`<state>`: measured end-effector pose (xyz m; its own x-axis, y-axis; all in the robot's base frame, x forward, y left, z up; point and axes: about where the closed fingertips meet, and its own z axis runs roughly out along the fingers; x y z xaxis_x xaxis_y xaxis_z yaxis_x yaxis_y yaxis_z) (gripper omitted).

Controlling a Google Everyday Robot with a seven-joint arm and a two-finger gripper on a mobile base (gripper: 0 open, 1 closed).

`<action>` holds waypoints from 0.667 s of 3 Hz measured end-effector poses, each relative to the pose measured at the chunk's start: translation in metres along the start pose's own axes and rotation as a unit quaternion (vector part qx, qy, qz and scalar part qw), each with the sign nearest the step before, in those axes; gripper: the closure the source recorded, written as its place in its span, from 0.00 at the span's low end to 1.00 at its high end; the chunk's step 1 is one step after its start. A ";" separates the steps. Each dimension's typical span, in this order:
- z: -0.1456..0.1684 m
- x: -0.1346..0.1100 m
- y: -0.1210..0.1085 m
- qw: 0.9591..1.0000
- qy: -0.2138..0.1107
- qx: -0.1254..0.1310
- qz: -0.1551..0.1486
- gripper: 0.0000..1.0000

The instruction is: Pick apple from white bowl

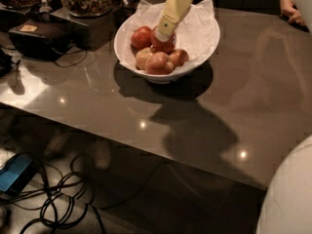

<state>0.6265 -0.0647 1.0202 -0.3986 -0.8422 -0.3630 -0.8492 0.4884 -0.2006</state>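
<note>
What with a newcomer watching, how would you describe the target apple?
On the grey table stands the white bowl. The apple lies under the gripper, deep glossy red, unlike the paler ones in front, and to the right of the smaller red one.
</note>
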 end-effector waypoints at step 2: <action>0.021 -0.004 -0.020 0.998 -0.009 -0.004 0.055 0.35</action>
<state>0.6530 -0.0661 1.0068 -0.4839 -0.7792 -0.3985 -0.8032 0.5762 -0.1513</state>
